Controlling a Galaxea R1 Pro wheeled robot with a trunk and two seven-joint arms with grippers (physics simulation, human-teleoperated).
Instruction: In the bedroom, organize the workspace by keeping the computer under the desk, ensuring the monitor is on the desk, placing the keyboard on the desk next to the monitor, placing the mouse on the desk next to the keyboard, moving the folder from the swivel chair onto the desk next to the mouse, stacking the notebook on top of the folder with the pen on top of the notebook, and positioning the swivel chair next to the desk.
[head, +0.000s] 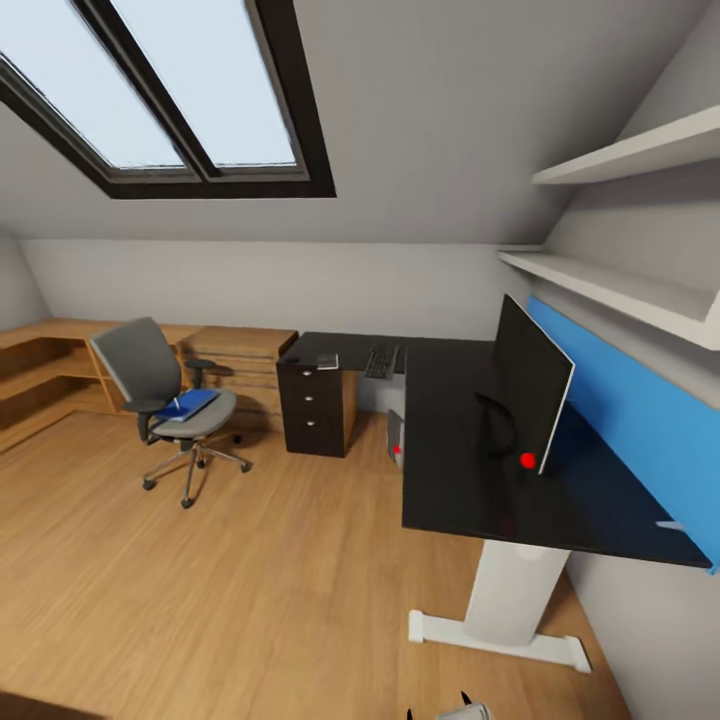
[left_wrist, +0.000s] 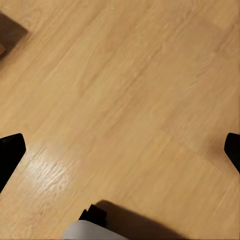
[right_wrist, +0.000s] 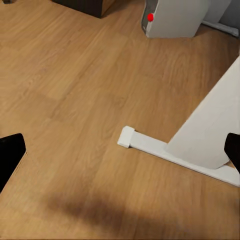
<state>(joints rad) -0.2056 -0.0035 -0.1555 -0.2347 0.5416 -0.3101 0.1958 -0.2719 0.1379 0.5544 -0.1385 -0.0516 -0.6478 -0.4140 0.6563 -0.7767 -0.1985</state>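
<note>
Black desk: monitor near right edge, keyboard at far edge. Folder on swivel chair seat. Left gripper, right gripper: fingers spread, over wood floor.

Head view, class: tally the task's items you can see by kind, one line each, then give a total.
Swivel chair: 1
Blue folder on its seat: 1
Monitor on the desk: 1
Keyboard on the desk: 1
Computer under the desk: 1
Desk: 1
Total: 6
</note>
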